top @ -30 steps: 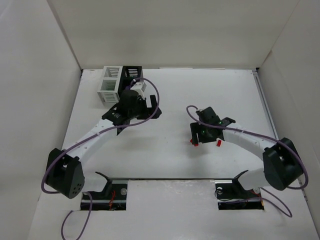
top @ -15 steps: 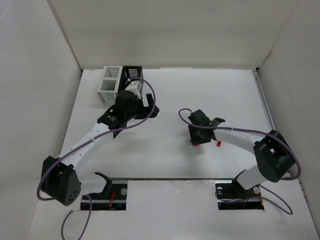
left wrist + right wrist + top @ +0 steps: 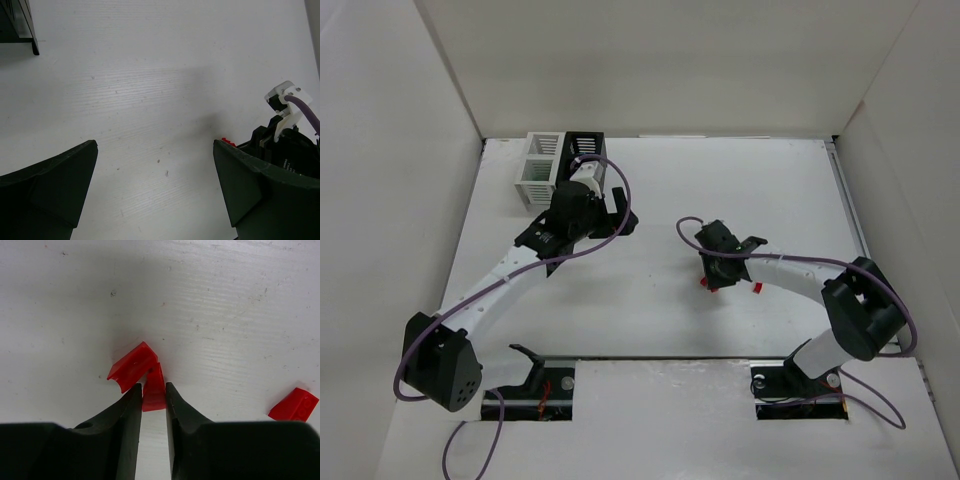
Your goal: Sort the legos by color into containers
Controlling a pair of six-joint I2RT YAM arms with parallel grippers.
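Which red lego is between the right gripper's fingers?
The narrow red plastic brick in the right gripper; second red brick touches it, third red brick lies apart.

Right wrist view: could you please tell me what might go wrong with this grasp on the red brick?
1. The right gripper pinches the red brick by its near half only, so it may pivot or slip on lifting.
2. A second red brick touches it and could be dragged or flicked away.
3. The containers stand far off to its left, a long carry.
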